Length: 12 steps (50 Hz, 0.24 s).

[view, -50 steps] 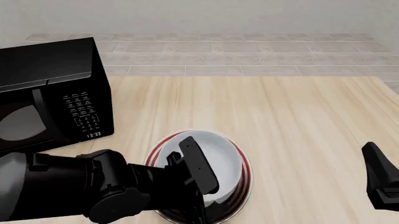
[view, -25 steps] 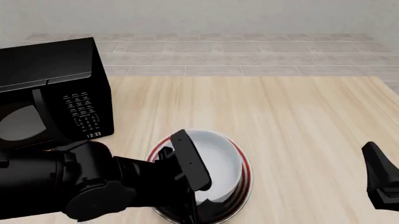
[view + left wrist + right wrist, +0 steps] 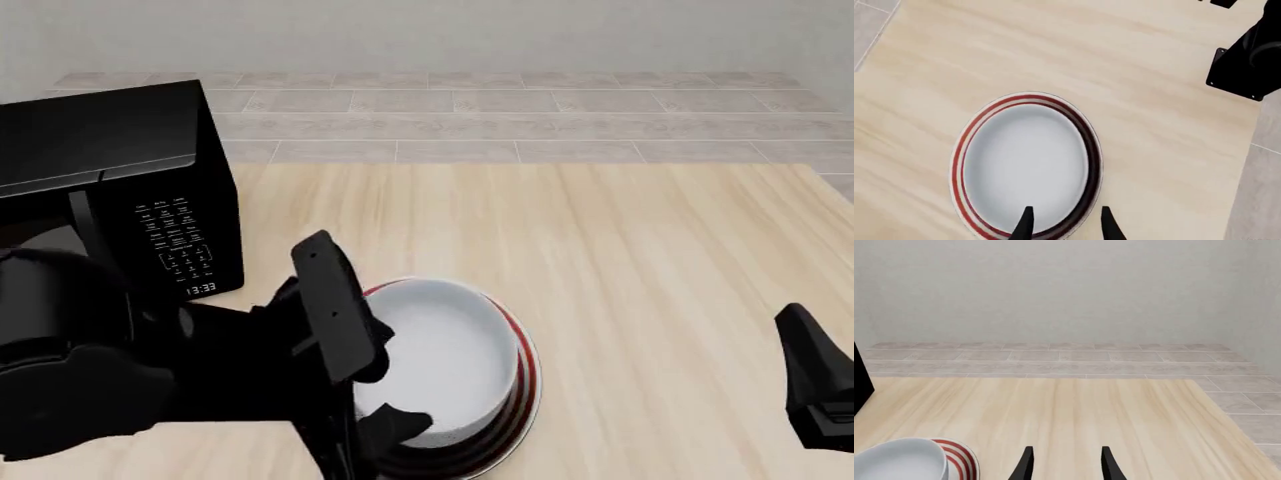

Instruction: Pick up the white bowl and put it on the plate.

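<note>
The white bowl sits inside the plate, whose red rings show around it, at the table's near middle. My left gripper is open and empty, raised above the bowl's near-left side. In the left wrist view, the bowl fills the plate, and my fingertips stand apart over its rim. My right gripper is open and empty at the right edge, far from the bowl. The right wrist view shows the bowl and plate off to one side.
A black microwave stands at the table's left, close behind my left arm. Bare wooden tabletop stretches to the right and behind the plate. The right gripper shows in the left wrist view.
My left gripper has risen and drawn back to the left, away from the bowl. The bowl stays on the plate. The right arm has not moved.
</note>
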Motion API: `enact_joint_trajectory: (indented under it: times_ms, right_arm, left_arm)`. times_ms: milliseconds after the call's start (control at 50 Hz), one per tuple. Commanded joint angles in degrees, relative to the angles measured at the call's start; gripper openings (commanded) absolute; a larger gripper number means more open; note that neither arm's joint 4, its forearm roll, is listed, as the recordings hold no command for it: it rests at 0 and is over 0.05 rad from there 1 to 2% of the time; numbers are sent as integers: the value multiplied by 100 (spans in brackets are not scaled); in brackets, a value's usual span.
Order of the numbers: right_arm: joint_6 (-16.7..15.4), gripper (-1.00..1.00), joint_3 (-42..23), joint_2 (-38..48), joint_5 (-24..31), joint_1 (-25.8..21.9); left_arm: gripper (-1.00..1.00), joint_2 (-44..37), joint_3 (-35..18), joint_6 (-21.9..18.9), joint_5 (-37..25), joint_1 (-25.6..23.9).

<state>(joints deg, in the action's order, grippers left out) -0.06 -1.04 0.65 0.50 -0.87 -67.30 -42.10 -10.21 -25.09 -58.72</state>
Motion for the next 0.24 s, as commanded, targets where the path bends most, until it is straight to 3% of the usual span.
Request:
enact_joint_trajectory:
  times_ms: [20,240]
  right_arm:
    - [0,100,-16,-24,39,-1]
    - [0,100,-44,-16,59,-2]
  left_arm:
    - [100,555,-91,-170,-574,147]
    - [100,1232,-67,-357,-1051,381]
